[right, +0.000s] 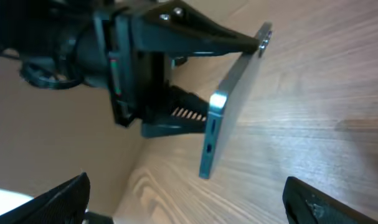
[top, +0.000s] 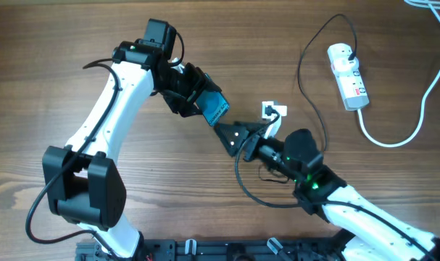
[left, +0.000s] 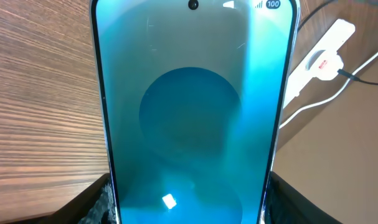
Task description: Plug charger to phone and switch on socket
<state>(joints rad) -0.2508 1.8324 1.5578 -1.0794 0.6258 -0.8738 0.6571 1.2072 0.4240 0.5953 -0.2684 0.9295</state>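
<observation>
My left gripper (top: 205, 98) is shut on the phone (top: 214, 107) and holds it tilted above the table; its cyan screen fills the left wrist view (left: 189, 106). My right gripper (top: 235, 135) is open and empty, just right of the phone's lower end. In the right wrist view the phone (right: 229, 106) shows edge-on with its port facing my open right gripper (right: 192, 199). The charger's thin black cable (top: 305, 80) runs from a white adapter on the socket (top: 348, 76) at the far right.
The socket's thick white cord (top: 415, 109) loops to the right edge. The socket also shows in the left wrist view (left: 322, 56). A loop of black cable (top: 248, 190) lies under the right arm. The table is bare wood (top: 46, 87) on the left.
</observation>
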